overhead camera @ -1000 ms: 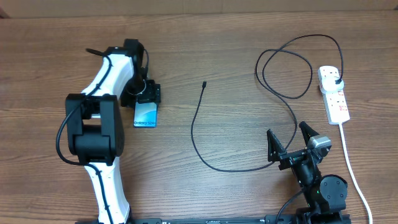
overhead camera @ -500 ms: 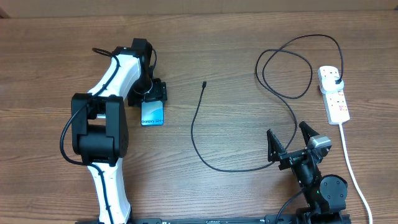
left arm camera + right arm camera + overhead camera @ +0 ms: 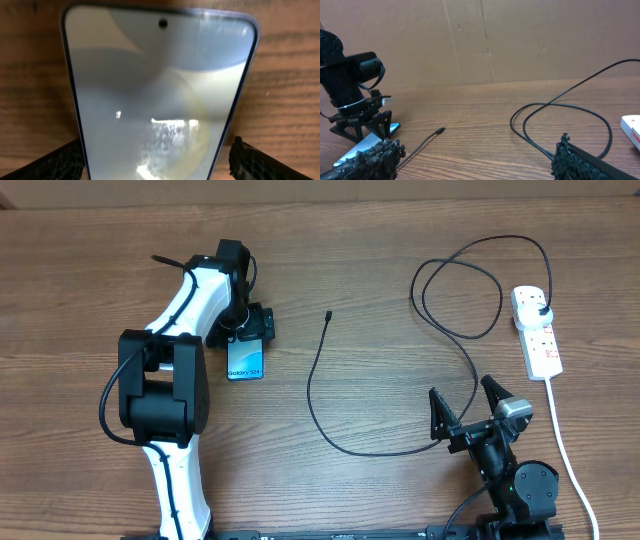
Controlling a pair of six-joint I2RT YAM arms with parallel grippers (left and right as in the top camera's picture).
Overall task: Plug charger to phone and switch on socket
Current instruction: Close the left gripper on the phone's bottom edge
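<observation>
The phone (image 3: pixel 246 361) lies on the wooden table with its turquoise screen up. My left gripper (image 3: pixel 248 331) is open around the phone's far end. In the left wrist view the phone (image 3: pixel 155 75) fills the frame between the two fingers (image 3: pixel 156 152). The charger cable (image 3: pixel 311 380) curves over the table middle, its connector tip (image 3: pixel 328 315) free to the right of the phone. Its black plug (image 3: pixel 541 312) sits in the white socket strip (image 3: pixel 540 352) at the far right. My right gripper (image 3: pixel 468 416) is open and empty near the front edge; its view shows the cable tip (image 3: pixel 439 131).
The cable makes large loops (image 3: pixel 460 285) at the back right, left of the strip. The strip's white cord (image 3: pixel 565 445) runs down toward the front edge past my right arm. A brown cardboard wall (image 3: pixel 520 40) stands behind the table.
My left gripper has moved right and slightly back, bringing the phone with it toward the cable tip. The right arm, cable and strip have not moved.
</observation>
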